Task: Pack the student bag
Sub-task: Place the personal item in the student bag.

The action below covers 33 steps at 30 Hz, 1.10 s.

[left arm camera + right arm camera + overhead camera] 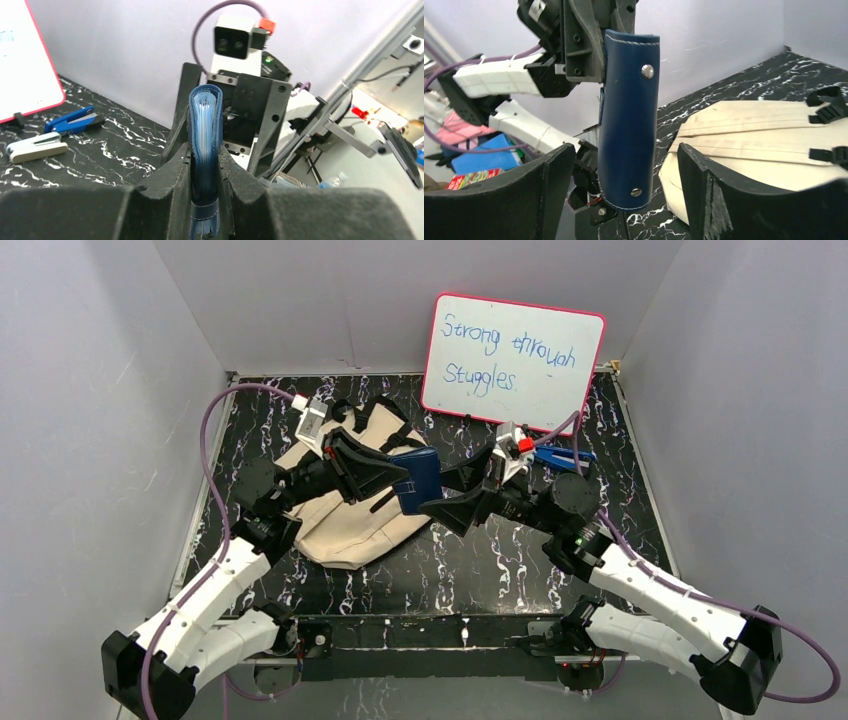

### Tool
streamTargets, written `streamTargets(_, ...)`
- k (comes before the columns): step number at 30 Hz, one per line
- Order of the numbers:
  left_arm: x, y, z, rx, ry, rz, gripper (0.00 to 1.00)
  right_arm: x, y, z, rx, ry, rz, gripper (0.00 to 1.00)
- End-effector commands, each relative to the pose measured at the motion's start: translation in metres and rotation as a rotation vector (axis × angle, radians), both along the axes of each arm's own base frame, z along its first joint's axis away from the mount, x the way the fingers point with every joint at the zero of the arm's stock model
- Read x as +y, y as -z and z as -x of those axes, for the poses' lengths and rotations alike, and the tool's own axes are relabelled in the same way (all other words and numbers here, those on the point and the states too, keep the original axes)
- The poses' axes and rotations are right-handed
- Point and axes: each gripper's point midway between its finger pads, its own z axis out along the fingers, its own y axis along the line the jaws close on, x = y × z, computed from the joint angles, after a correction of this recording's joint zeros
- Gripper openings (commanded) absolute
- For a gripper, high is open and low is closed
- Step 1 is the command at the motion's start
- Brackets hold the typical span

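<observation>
A soft beige canvas student bag (340,520) lies flat on the black marbled table (500,570), left of centre, beneath the left arm. The left gripper (398,483) is clamped on a navy leather-covered notebook with snap studs (422,480), which is held aloft at the bag's right side. The right gripper (452,502) is spread wide, its jaws flanking the notebook without contact. Risk noted: should the left grip be released before the right jaws are seated, the notebook could be dropped outside the bag. No bag opening is seen.

student bag (345,530) cream | notebook (420,480) navy | table (480,570) black, white-veined marble
</observation>
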Motion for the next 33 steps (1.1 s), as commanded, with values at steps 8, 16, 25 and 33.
streamTargets(8, 0.001, -0.031, 0.028, -0.165, 0.114, 0.025, 0.00, 0.004, -0.044, 0.033, -0.141, -0.186, -0.123, 0.60)
streamTargets(16, 0.001, -0.028, 0.027, -0.168, 0.108, 0.023, 0.00, 0.006, -0.040, 0.030, -0.120, -0.180, -0.115, 0.37)
streamTargets(25, 0.002, -0.024, 0.022, -0.140, 0.081, 0.024, 0.26, 0.007, -0.032, 0.020, -0.082, -0.132, -0.100, 0.00)
streamTargets(33, 0.009, 0.014, -0.032, 0.012, -0.183, -0.184, 0.59, -0.013, 0.005, -0.044, 0.136, 0.252, 0.032, 0.00)
